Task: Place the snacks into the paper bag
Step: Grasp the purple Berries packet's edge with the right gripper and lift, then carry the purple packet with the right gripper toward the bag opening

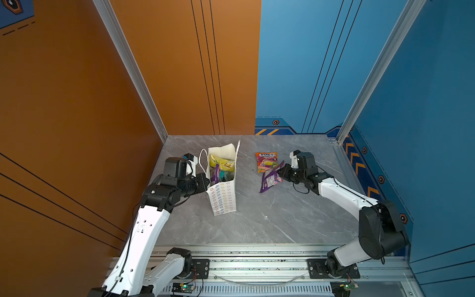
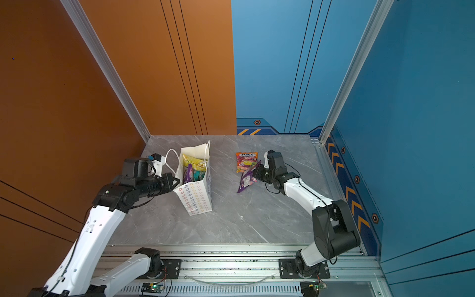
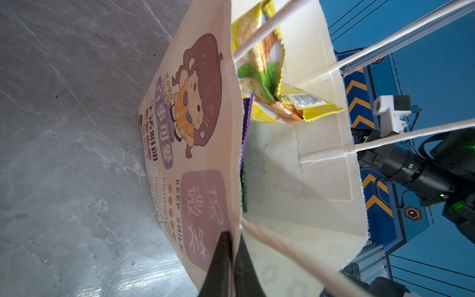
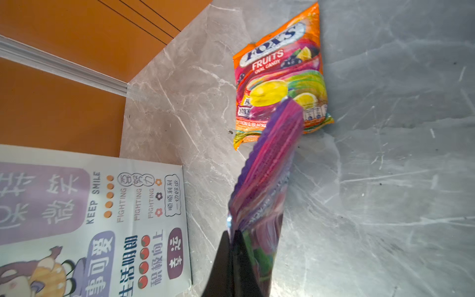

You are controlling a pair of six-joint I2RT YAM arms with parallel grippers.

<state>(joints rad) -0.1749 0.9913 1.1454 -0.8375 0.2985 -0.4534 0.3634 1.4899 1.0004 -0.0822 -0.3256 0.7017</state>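
The left arm reached level toward the paper bag (image 1: 223, 198), its left gripper (image 3: 232, 246) pinching the bag's rim. Right of the bag, the bent right arm's right gripper (image 4: 232, 246) clamped a purple packet (image 1: 270, 180) beside the orange packet (image 1: 266, 161).

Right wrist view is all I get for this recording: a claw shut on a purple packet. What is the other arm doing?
Observer: The left claw is shut on the rim of the paper bag, holding it upright.
Operator: Anything in the bag?
Observer: Yes, a yellow packet at the top, with purple and teal ones below it.
Operator: Any snacks left out besides the orange packet I see?
Observer: Only that and the purple packet in the right claw.
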